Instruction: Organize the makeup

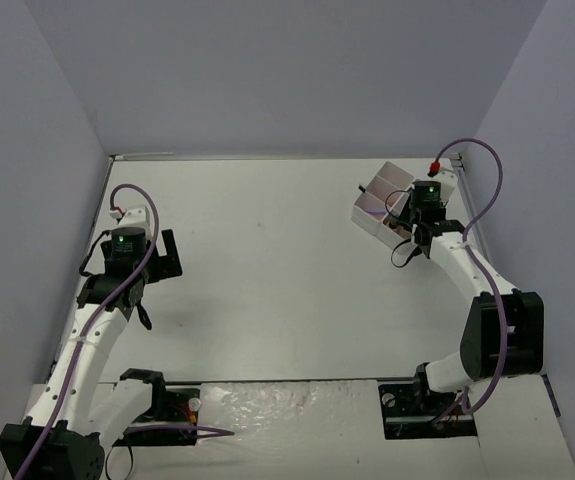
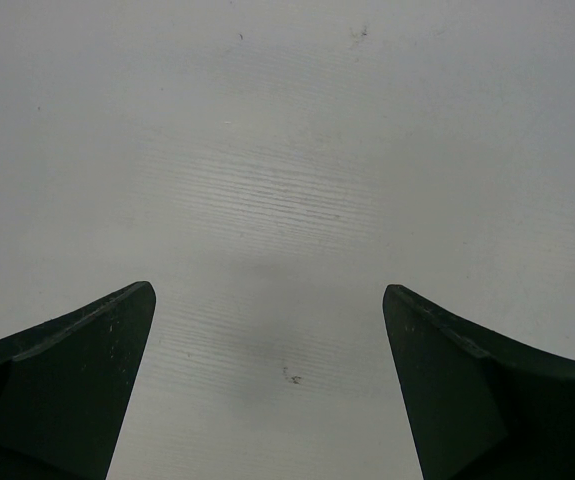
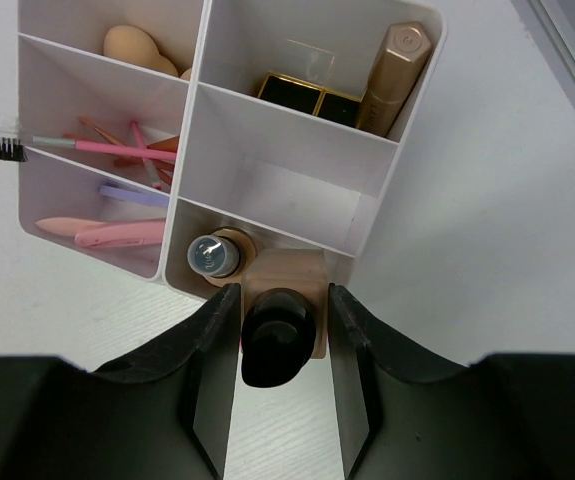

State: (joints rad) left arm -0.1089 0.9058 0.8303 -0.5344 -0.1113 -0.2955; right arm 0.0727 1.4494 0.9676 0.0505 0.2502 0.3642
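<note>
At the table's far right corner, the right gripper [image 3: 283, 300] is clamping a tan bottle [image 3: 302, 270] at the nearest compartment of the white tray [image 3: 267, 190], beside a second bottle [image 3: 214, 253]. Lowering it off-line is risking a knock against that neighbour or the tray wall. The left gripper [image 2: 267, 290] is hanging, fingers apart, over the table [image 2: 287, 120].

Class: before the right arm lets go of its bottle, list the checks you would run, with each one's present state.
1. right gripper closed on the tan bottle: ok.
2. Bottle lined up with the near compartment of the tray: ok.
3. Bottle's base resting on the compartment floor: cannot tell.
4. Gap to the second bottle standing there: cannot tell.
5. left gripper open over bare table, away from the tray: ok.
</note>
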